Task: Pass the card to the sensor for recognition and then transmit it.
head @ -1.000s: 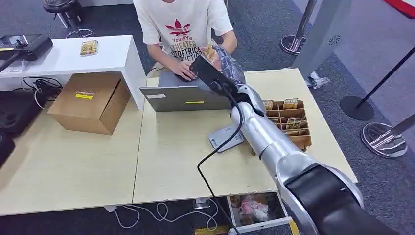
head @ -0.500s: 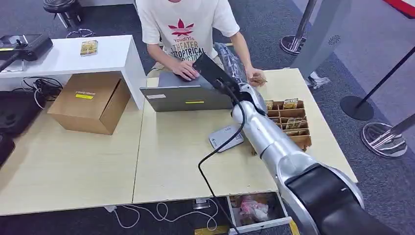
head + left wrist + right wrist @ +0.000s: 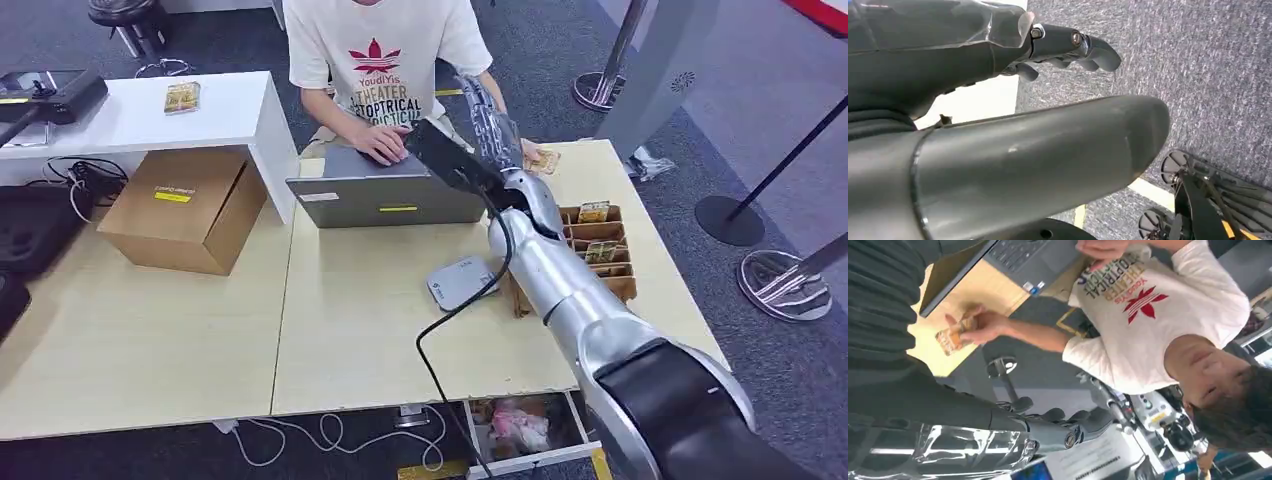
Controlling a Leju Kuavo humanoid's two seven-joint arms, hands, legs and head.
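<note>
The right robot hand [image 3: 492,118] is raised over the far edge of the pale wooden surface [image 3: 360,330], fingers spread, holding nothing. The small yellow-brown card [image 3: 543,158] is in the person's hand [image 3: 982,325], resting on that surface. The brown compartmented wooden box [image 3: 592,250] holds more cards like it. The left robot hand [image 3: 1068,47] hangs with fingers loosely curled, empty.

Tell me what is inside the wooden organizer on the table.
The wooden organizer holds yellowish cards standing in its compartments. The right arm crosses over its left side, covering the slots there, so their contents cannot be seen.
</note>
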